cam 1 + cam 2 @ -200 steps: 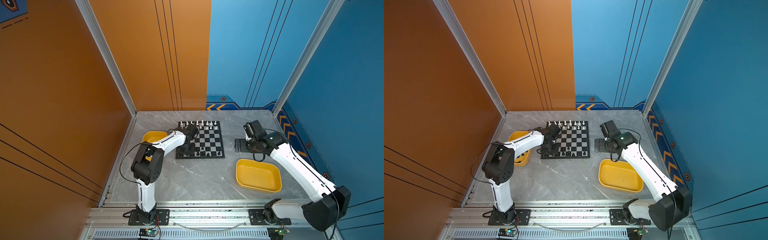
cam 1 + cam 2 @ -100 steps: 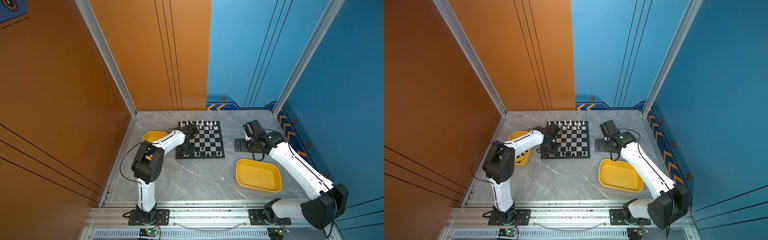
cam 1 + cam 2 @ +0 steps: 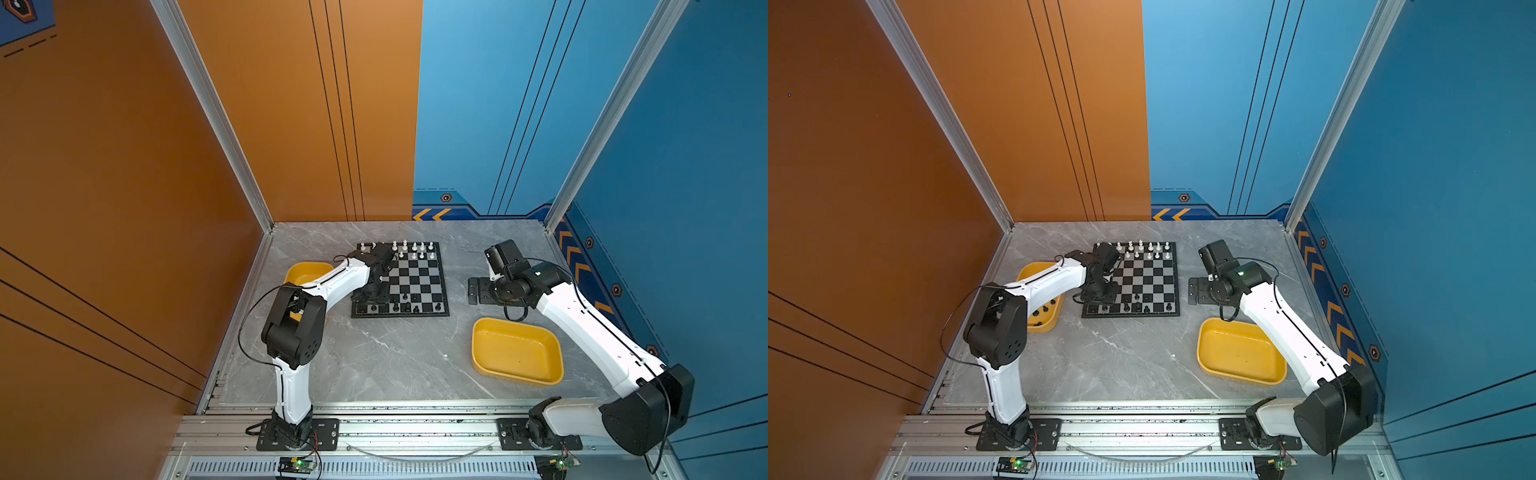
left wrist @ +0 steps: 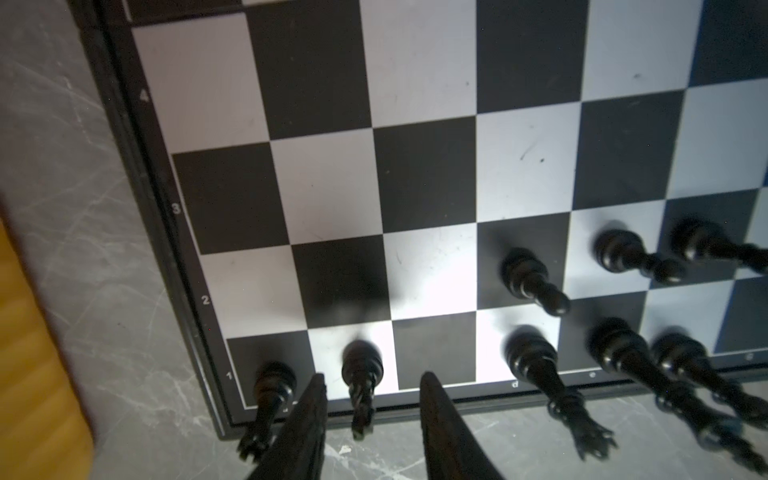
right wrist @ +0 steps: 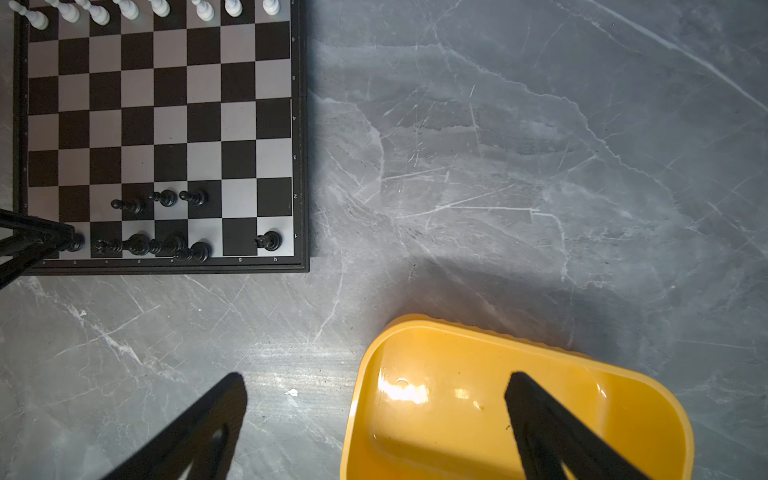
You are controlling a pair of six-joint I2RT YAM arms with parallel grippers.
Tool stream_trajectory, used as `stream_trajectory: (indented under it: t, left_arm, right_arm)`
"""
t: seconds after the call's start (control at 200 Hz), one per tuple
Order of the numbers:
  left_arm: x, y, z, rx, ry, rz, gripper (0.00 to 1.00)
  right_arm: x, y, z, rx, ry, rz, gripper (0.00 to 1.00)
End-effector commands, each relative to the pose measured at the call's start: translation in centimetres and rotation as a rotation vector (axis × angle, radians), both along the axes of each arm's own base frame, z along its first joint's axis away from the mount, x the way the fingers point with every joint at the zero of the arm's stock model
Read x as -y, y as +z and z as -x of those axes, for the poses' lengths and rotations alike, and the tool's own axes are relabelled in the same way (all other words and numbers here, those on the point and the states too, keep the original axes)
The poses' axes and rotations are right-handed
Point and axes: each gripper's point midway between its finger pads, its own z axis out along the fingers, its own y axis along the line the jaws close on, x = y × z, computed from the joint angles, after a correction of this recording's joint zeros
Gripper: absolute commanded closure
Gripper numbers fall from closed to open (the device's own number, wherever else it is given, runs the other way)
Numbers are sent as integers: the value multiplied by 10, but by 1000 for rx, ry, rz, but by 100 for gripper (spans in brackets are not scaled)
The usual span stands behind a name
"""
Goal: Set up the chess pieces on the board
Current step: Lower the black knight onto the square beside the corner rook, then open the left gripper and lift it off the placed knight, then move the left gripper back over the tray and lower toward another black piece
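Board (image 3: 417,274) flanked by yellow trays (image 3: 517,353), seemingly not touching.

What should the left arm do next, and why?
Probably lift the left gripper straight up. Its fingers stand apart on either side of a black piece standing upright on the board, so it looks released. Rising straight should avoid knocking it; more black pieces wait in the yellow tray.

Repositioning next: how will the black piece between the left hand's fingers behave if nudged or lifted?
Probably tippy: the black piece is tall and slim on a small round base, so a side nudge from the left hand could knock it into the corner piece beside it. It looks small and smooth, so likely light and slippery.
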Motion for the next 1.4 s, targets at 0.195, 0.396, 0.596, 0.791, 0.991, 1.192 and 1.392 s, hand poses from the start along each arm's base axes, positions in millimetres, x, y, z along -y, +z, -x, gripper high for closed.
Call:
stream_trajectory:
  t: [0.195, 0.396, 0.596, 0.791, 0.991, 1.192, 1.392]
  left_arm:
    - [-3, 12, 1, 2, 6, 25, 72]
    - [-4, 13, 1, 1, 10, 24, 77]
    - [-7, 26, -1, 27, 15, 23, 70]
    - [-17, 59, -10, 103, 57, 51, 61]
    - [-64, 95, -16, 186, 180, 85, 59]
    - [-149, 82, 10, 151, 382, 58, 60]
    - [-203, 60, 38, 93, 505, 15, 62]
  right_arm:
    - [-2, 7, -4, 7, -5, -14, 0]
    - [-4, 7, -6, 5, 0, -14, 0]
    - [-5, 8, -7, 9, 3, -15, 0]
    - [-8, 8, -12, 14, 10, -20, 0]
    - [-18, 9, -24, 21, 30, -32, 0]
    - [-35, 7, -38, 21, 61, -41, 0]
    - [-53, 3, -50, 13, 88, -45, 0]
